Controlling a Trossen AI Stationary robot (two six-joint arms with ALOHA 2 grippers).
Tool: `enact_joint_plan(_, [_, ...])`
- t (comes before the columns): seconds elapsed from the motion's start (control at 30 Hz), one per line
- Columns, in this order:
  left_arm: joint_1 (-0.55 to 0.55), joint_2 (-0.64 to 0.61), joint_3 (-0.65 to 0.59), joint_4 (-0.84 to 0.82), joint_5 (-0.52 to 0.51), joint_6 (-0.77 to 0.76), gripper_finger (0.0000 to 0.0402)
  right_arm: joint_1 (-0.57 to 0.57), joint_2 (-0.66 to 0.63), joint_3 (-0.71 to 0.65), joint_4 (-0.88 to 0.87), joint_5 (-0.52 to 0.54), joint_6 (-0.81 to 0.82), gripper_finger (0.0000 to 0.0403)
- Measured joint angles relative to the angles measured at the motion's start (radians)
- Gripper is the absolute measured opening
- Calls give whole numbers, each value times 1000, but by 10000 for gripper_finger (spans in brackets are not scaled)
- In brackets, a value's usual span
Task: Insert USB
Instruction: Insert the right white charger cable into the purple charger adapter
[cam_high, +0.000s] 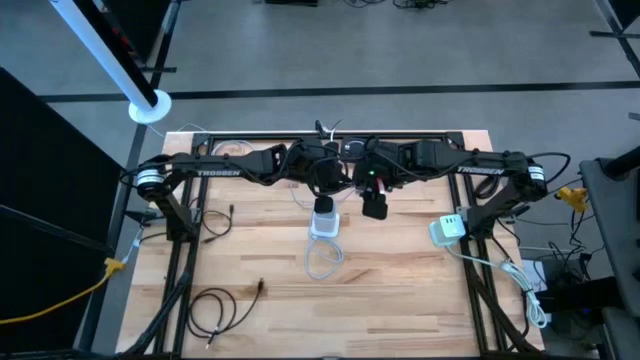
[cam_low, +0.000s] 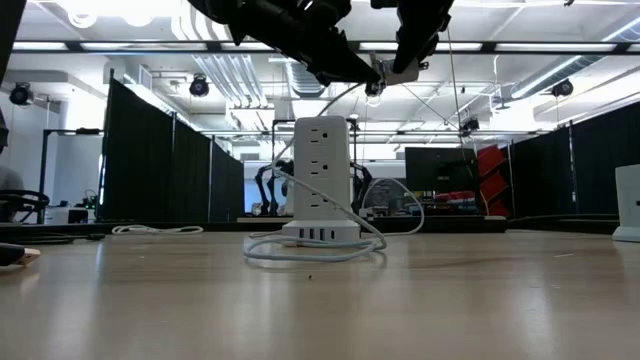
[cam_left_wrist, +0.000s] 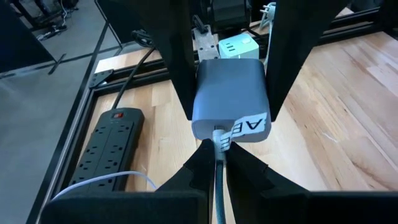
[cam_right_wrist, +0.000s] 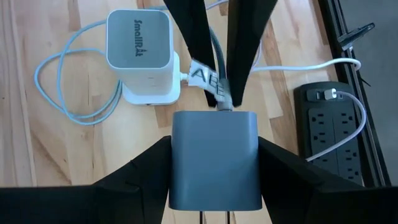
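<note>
One grey, white-labelled charger block (cam_right_wrist: 214, 158)

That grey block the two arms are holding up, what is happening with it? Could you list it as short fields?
Held thing: grey rectangular charger block, raised above the wooden table
Right gripper: closed on the block's sides
Left gripper: shut on the grey cable, whose plug meets the block's face
Cable mark: white tag at the plug
Below: white tower power strip marked SmallRt, white cord looped around it
Also on the table: black power strip
</note>
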Motion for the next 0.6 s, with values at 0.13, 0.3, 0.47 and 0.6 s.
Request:
enact_joint_plan(0.13, [0,0,0,-1,3,-5,16,0,3,0,0,0,1,190])
enact_joint_plan(0.3, [0,0,0,-2,3,-9,16,0,3,0,10,4,3,190])
enact_joint_plan(0.47, [-4,-1,0,0,9,-9,16,0,4,0,9,-1,0,190])
enact_joint_plan(0.6, [-5,-1,0,2,37,-9,16,0,4,0,10,-14,-12,190])
